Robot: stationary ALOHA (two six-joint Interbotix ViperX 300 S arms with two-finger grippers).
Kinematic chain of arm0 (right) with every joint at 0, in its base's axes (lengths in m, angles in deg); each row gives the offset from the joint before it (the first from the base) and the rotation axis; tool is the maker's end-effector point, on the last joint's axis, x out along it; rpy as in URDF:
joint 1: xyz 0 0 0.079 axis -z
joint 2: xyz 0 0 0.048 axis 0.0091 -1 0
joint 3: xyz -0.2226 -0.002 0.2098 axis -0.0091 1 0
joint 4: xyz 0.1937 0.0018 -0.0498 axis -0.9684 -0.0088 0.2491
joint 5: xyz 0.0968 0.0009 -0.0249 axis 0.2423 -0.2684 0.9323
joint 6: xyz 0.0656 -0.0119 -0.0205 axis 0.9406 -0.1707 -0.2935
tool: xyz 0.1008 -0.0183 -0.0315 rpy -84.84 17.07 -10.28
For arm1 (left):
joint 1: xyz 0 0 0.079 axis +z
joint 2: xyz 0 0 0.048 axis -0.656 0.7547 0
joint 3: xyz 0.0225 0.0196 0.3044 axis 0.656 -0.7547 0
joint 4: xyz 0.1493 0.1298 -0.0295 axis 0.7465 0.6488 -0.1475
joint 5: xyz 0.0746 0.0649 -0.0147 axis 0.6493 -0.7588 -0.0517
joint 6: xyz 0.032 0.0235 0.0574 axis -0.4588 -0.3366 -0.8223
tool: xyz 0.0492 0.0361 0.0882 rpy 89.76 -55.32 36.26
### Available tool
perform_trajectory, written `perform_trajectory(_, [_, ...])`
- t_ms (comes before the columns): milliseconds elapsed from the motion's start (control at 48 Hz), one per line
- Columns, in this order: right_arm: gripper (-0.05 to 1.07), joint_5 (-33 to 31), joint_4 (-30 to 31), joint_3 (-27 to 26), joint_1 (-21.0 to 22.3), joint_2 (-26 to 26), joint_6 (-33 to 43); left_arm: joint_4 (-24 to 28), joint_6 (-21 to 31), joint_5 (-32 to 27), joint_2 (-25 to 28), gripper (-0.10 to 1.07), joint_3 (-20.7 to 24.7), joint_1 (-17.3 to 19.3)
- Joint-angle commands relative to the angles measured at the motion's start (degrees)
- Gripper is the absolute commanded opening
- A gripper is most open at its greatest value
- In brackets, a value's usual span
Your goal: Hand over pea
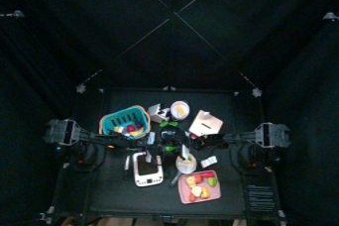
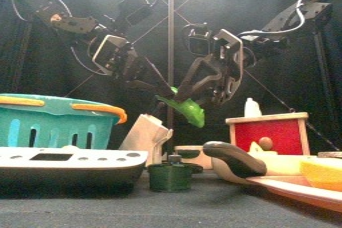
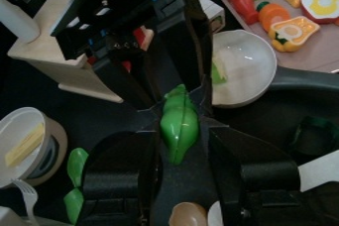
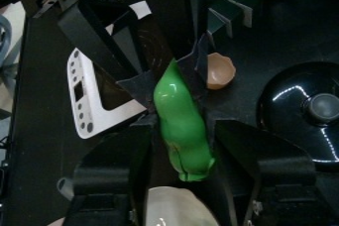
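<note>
The green pea pod [image 2: 186, 107] hangs in the air above the table's middle, between both grippers. My left gripper [image 2: 160, 84] comes in from the left and my right gripper [image 2: 203, 76] from the right, and they meet at the pod. In the left wrist view the pod [image 3: 179, 129] sits between my left jaws, with the right gripper's jaws at its far end. In the right wrist view the pod [image 4: 180, 121] sits between my right jaws, its tip reaching the left gripper. Both look shut on it.
A teal basket [image 2: 54, 122] stands at the left and a white device [image 2: 67, 162] at the front. A red and white box [image 2: 267, 132] stands at the right. A pink tray with toy food [image 1: 199, 187] and a white bowl [image 3: 245, 66] lie below.
</note>
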Motion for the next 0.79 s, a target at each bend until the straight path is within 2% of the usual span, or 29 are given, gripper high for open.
perform_trajectory(0, [0.86,0.26,0.09,-0.88,0.18,1.14,-0.26,0.0,0.09,0.26,-1.05,0.59,1.14,0.18])
perform_trajectory(188, [0.97,-0.09,0.62,-0.7,0.18,1.14,-0.18,0.0,0.18,0.26,-1.14,0.59,1.05,0.26])
perform_trajectory(771, [0.97,-2.99,0.88,0.18,0.0,2.11,-0.26,-3.78,0.35,0.26,-1.76,0.59,-0.53,0.26])
